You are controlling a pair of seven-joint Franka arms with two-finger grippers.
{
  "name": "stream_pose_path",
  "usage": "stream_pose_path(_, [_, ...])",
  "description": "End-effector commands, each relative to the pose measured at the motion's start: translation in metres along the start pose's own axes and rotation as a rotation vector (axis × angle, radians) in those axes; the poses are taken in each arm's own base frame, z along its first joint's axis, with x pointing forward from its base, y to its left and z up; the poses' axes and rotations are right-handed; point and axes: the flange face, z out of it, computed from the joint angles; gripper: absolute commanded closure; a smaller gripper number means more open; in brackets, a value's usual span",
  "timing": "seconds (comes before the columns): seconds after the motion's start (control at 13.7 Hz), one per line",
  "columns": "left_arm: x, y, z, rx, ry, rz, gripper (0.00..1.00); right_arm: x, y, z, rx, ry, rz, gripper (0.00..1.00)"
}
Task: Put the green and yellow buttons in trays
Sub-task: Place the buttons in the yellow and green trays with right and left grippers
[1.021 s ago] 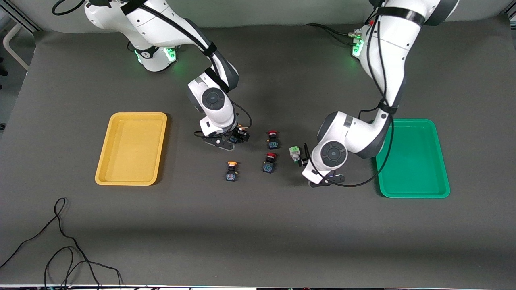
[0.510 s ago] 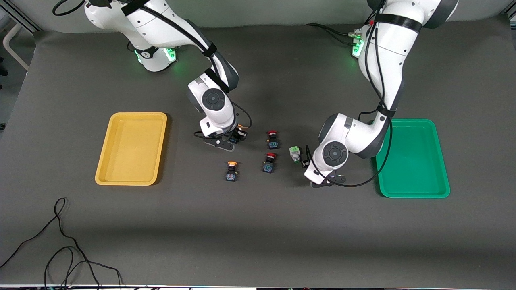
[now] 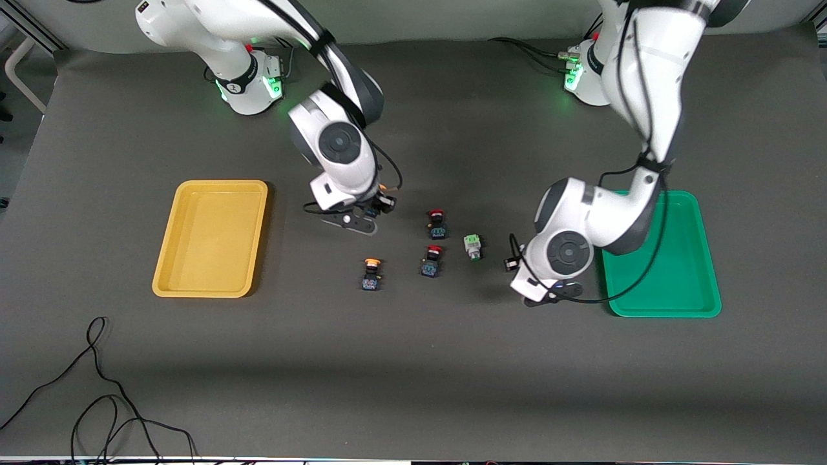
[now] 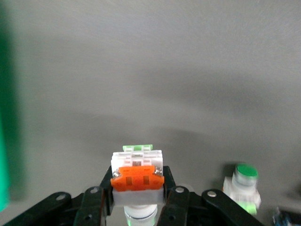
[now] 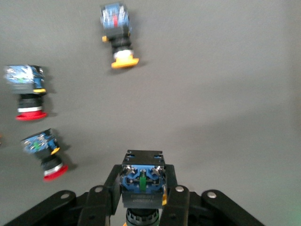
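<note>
My left gripper (image 3: pixel 513 262) is shut on the white blocky orange-faced button (image 4: pixel 137 177), held over the table between the pale-green-faced white button (image 3: pixel 473 246) and the green tray (image 3: pixel 669 284). My right gripper (image 3: pixel 380 205) is shut on a dark blue-black button (image 5: pixel 142 181), its cap hidden, over the table between the yellow tray (image 3: pixel 194 271) and the red buttons. A second orange-yellow capped button (image 3: pixel 371 273) lies on the table, nearer the front camera; it also shows in the right wrist view (image 5: pixel 117 35). The pale-green-faced button also shows in the left wrist view (image 4: pixel 242 185).
Two red-capped dark buttons (image 3: pixel 437 223) (image 3: pixel 431 259) lie mid-table beside the pale-green-faced one. Both trays hold nothing. Black cables (image 3: pixel 97 394) lie on the mat near the front camera at the right arm's end. The green tray's edge shows in the left wrist view (image 4: pixel 3 150).
My left gripper has moved away from the pale-green-faced button toward the green tray, carrying the orange-faced button. My right gripper has risen with its dark button.
</note>
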Motion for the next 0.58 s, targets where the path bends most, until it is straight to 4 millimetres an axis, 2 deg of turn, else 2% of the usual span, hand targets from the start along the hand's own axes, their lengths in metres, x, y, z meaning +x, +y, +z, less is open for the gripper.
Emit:
stream_pose_path(0.0, [0.007,-0.067,-0.078,0.015,0.011,0.070,1.00,0.045,0.064,-0.066,0.005,0.003,-0.149,0.64])
stream_pose_path(0.07, [0.006,-0.085,-0.093,0.057,0.020,0.151,1.00,0.062,0.091,-0.081,0.006,0.003,-0.198,0.64])
stream_pose_path(0.15, [0.011,-0.107,-0.098,0.108,0.027,0.192,1.00,0.081,0.123,-0.094,0.010,0.003,-0.242,0.64])
stream_pose_path(0.22, [0.020,-0.133,-0.093,0.135,0.024,0.203,1.00,0.102,0.160,-0.102,0.017,0.007,-0.287,0.64])
stream_pose_path(0.44, [0.057,-0.229,-0.080,0.082,0.019,0.310,1.00,0.154,0.277,-0.098,0.031,0.011,-0.407,0.64])
stream_pose_path(0.51, [0.063,-0.247,-0.072,0.072,0.025,0.340,1.00,0.169,0.309,-0.089,0.029,0.027,-0.434,0.64])
